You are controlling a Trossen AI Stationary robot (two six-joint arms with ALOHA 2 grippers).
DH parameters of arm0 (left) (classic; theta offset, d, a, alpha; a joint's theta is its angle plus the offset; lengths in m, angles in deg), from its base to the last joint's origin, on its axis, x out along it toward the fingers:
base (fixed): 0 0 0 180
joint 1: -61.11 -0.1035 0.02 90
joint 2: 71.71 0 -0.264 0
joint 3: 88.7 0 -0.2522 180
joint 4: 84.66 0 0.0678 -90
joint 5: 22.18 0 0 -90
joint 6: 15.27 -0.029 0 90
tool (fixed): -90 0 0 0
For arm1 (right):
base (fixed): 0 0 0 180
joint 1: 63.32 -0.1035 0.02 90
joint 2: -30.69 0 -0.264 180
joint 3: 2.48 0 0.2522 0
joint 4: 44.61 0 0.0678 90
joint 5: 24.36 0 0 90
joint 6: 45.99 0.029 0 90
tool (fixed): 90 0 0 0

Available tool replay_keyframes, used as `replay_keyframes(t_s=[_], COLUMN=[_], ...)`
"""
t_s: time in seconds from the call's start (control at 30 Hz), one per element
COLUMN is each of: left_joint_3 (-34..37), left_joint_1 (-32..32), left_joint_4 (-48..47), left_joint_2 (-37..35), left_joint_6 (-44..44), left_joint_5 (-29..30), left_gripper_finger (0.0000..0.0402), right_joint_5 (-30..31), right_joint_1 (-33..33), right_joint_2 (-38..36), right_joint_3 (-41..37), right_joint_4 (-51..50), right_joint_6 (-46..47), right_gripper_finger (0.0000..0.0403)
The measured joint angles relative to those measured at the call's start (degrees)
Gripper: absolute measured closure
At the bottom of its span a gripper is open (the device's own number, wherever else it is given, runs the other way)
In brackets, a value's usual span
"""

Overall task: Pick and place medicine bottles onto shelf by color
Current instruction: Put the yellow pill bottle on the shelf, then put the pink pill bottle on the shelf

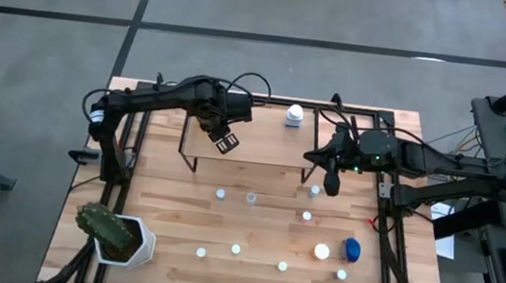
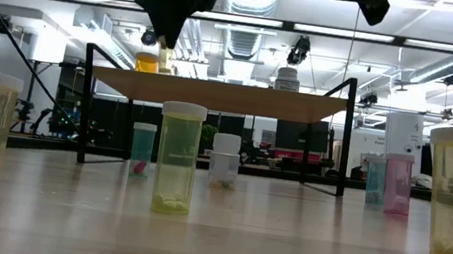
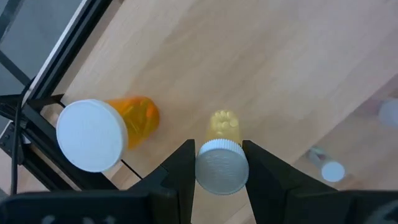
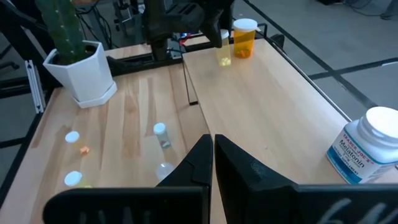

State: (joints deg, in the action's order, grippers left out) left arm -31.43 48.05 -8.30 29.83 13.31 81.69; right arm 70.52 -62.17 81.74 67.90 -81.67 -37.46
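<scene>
A: How far along is the sorting?

B: Early, it seems. The shelf (image 1: 262, 147) carries an orange bottle (image 3: 127, 121) and a large white bottle (image 1: 295, 116); the left pincer (image 3: 219, 169), clamped on a yellow bottle (image 3: 222, 149), hovers beside the orange one. Some ten bottles remain on the surface (image 1: 166, 218).

A: And the right pincer (image 4: 213, 155)?

B: Fingers together, empty, above the shelf's right end.

The light-wood table (image 1: 176, 219) carries the shelf (image 1: 262, 147) toward its far edge; a white pot with a cactus (image 1: 120, 238) stands at the near left corner. On the shelf stand an orange bottle (image 4: 244, 38) and a wide white bottle (image 1: 295, 116); small medicine bottles (image 1: 236, 250) dot the tabletop in front, a blue one (image 1: 352, 249) among them.
</scene>
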Motion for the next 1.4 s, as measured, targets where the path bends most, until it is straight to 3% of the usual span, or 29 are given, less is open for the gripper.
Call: replay_keyframes(t_s=[0.73, 1.1, 1.27, 1.4], left_joint_3=[4.0, 3.9, 1.5, -1.2], left_joint_1=[1.9, 1.9, 1.9, 2.9], left_joint_4=[1.4, 1.6, 0.6, 1.3], left_joint_2=[0.2, 0.0, -1.2, -3.8], left_joint_6=[3.6, 3.5, 3.5, 4.1], left_joint_5=[-1.5, -1.4, -2.6, -6.2], left_gripper_finger=[0.0298, 0.0221, 0.0208, 0.0207], right_joint_5=[0.3, 0.2, -2.2, -8.6], right_joint_1=[0.0, 0.0, -0.2, -1.7], right_joint_2=[0.0, -0.2, -0.8, -0.6], right_joint_3=[0.0, 0.1, 1.9, 5.5], right_joint_4=[-0.1, -0.2, -2.7, -7.1], right_joint_6=[-0.6, -0.5, 4.8, 15.5], right_gripper_finger=[0.0394, 0.0394, 0.0394, 0.0394])
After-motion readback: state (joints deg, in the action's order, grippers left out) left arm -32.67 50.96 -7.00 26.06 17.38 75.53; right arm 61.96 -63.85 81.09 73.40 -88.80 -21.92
